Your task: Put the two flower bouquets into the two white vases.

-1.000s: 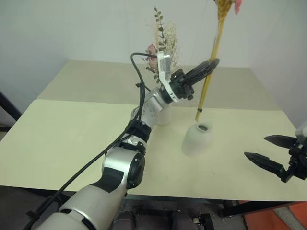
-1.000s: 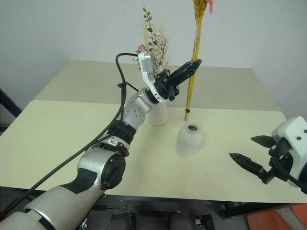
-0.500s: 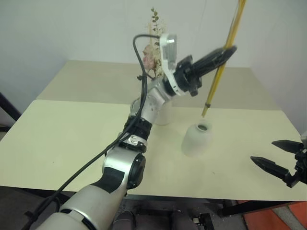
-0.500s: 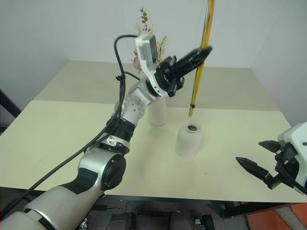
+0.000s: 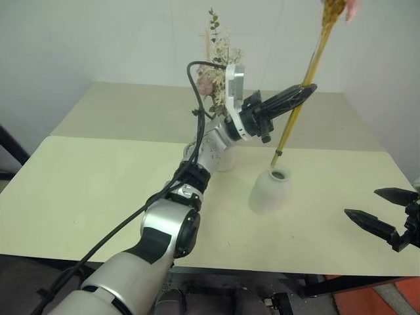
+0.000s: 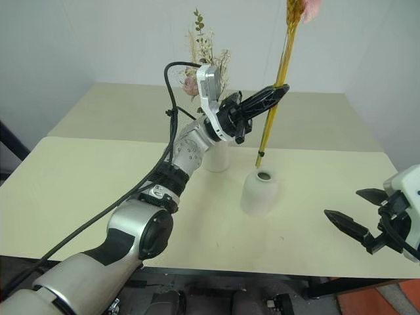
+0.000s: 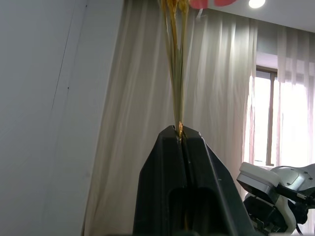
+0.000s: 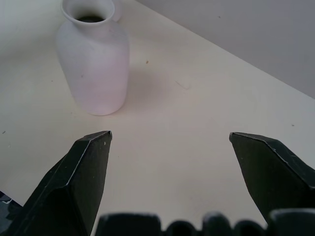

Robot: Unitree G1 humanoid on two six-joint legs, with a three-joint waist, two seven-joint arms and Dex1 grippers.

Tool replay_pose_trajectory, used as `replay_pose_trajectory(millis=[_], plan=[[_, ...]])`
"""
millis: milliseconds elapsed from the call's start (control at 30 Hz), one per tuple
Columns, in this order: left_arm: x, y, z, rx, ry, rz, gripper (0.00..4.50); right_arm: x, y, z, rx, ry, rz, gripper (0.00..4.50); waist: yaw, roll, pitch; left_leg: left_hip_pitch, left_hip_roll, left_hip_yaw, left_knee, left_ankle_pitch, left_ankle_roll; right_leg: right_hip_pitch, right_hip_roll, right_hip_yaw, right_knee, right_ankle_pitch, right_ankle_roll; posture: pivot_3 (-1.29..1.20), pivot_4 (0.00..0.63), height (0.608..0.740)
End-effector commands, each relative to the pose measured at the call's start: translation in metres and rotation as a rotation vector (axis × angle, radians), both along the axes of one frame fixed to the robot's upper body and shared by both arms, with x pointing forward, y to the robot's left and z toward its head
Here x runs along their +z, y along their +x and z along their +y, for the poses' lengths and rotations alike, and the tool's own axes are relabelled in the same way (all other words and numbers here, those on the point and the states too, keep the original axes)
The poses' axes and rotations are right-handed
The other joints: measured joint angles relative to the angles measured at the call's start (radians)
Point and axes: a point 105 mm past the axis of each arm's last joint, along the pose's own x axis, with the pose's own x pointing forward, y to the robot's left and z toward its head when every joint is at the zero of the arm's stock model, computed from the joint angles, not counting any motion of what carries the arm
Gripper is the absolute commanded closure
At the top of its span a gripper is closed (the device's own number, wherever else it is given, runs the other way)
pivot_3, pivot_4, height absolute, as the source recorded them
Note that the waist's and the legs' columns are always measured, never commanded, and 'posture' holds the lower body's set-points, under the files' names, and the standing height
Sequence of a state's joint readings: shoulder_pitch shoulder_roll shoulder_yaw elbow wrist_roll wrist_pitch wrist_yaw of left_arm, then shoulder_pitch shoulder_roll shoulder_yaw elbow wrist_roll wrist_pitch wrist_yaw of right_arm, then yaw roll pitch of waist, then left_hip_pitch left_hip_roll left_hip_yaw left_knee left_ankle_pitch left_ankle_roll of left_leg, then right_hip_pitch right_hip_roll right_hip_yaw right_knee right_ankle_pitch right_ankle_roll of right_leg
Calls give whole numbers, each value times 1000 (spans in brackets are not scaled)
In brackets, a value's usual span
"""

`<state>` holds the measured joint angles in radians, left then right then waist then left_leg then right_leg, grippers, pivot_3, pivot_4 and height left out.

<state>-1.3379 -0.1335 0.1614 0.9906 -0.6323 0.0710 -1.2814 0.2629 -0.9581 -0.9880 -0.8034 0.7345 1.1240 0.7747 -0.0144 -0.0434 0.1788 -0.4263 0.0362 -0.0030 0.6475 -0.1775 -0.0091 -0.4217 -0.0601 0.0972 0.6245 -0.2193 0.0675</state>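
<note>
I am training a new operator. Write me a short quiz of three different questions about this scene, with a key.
1. True or false: the slim bouquet is already inside the short vase.
2. Which gripper holds stems: left or right?
3. Fill in: the bushy bouquet stands in the ____ vase.

Key
1. False: its stem tips hang just above the mouth.
2. Left, jaws shut on the stems; the right one is open, holding nothing.
3. Tall.

You are viewing a pale cream table point(image 5: 98, 190) carrying two white vases: the shorter vase point(image 5: 269, 190) is standing below the left gripper point(image 5: 303, 91), and the taller vase point(image 6: 216, 156) is standing just behind that arm.
</note>
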Motion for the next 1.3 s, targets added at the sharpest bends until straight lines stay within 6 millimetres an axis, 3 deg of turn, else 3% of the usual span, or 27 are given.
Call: replay_pose_trajectory(millis=[33,567,733,1167,1300], plan=[[17,-26,-35,-103,-36,-54,4469,5,-4,2,-9,-9,-23,0,0,0,0,0,0,0,0,0,0,0,0,0,0,0,0,0,150,740],[3,-34,-56,-152,-23,9,4469,0,-13,2,-56,-4,-13,0,0,0,0,0,0,0,0,0,0,1,0,0,0,0,0,0,150,740],[10,-26,-59,-112,-54,103,4469,-1,-15,-1,-76,-14,-10,0,0,0,0,1,0,0,0,0,0,1,0,0,0,0,0,0,150,740],[43,-37,-46,-164,-137,-13,4469,-6,-12,0,-81,-29,11,0,-1,0,0,0,0,0,0,0,0,0,0,0,0,-1,-1,0,150,740],[36,-36,-49,-170,-120,19,4469,-7,-11,0,-85,-30,15,0,-1,0,0,1,0,0,0,0,0,0,0,0,0,-1,-1,0,150,740]])
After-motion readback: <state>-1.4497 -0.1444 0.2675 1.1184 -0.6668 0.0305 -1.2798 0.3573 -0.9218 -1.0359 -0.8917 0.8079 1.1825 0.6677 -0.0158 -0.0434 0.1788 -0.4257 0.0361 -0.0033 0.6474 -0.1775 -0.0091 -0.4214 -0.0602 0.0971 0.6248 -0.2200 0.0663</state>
